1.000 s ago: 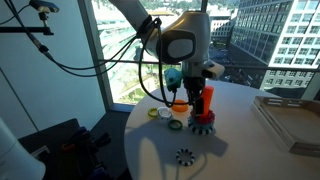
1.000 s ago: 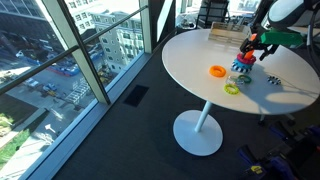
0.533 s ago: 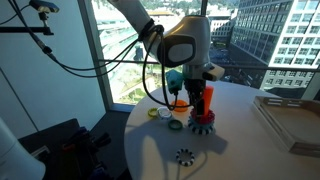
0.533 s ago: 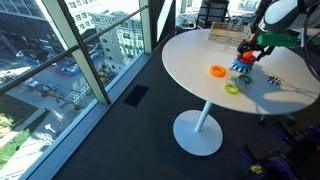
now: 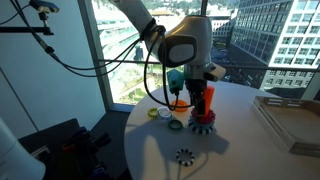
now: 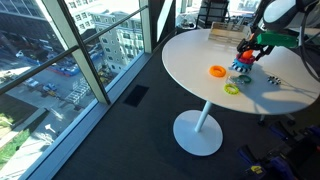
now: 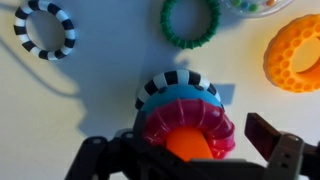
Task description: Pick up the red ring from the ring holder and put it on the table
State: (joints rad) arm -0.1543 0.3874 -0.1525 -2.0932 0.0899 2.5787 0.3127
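The gripper (image 7: 186,156) hangs over the ring holder (image 5: 203,124) on the tabletop (image 5: 240,150). Its jaws stand apart — straddling the red ring (image 7: 190,122).

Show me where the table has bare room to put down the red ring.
Bare: the wide stretch of table between the orange ring and the window-side edge; also the patch between the ring holder and the tray. Crowded: around the ring holder, with the green ring.
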